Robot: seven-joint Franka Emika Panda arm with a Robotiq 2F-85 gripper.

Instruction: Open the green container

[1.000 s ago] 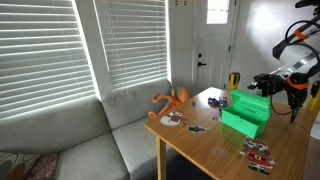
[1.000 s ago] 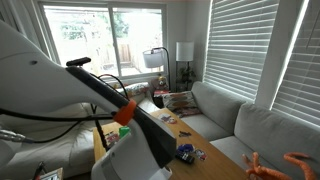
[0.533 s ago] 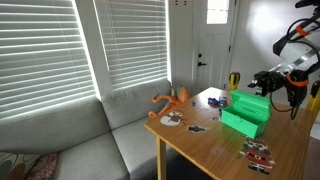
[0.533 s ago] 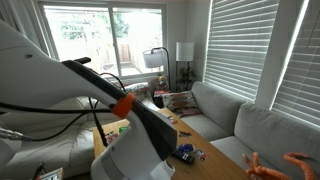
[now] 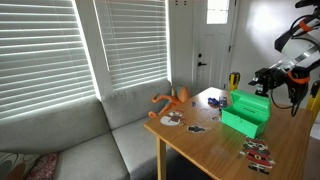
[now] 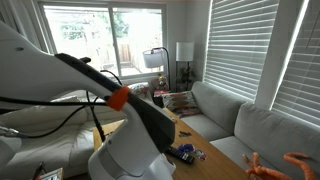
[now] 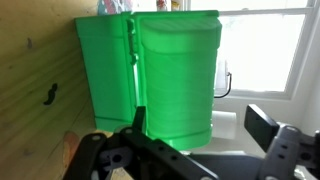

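The green container (image 5: 245, 114) stands on the wooden table (image 5: 210, 145), near its far side. In the wrist view the green container (image 7: 150, 70) fills the upper middle, its lid open and ribbed. My gripper (image 7: 200, 125) is open. Both fingers stand clear of the container. In an exterior view my gripper (image 5: 264, 84) hangs close above the container's far end. In the exterior view looking along my arm, the arm hides the container.
An orange toy (image 5: 172, 99) and a yellow bottle (image 5: 234, 81) are by the table's edge, and small flat items (image 5: 196, 128) (image 5: 258, 152) lie on the table. A grey sofa (image 5: 100, 140) stands beside the table's edge. Small items (image 6: 185, 152) also show past my arm.
My arm has shifted slightly, with the gripper a little higher and farther back over the container. The green container has not moved.
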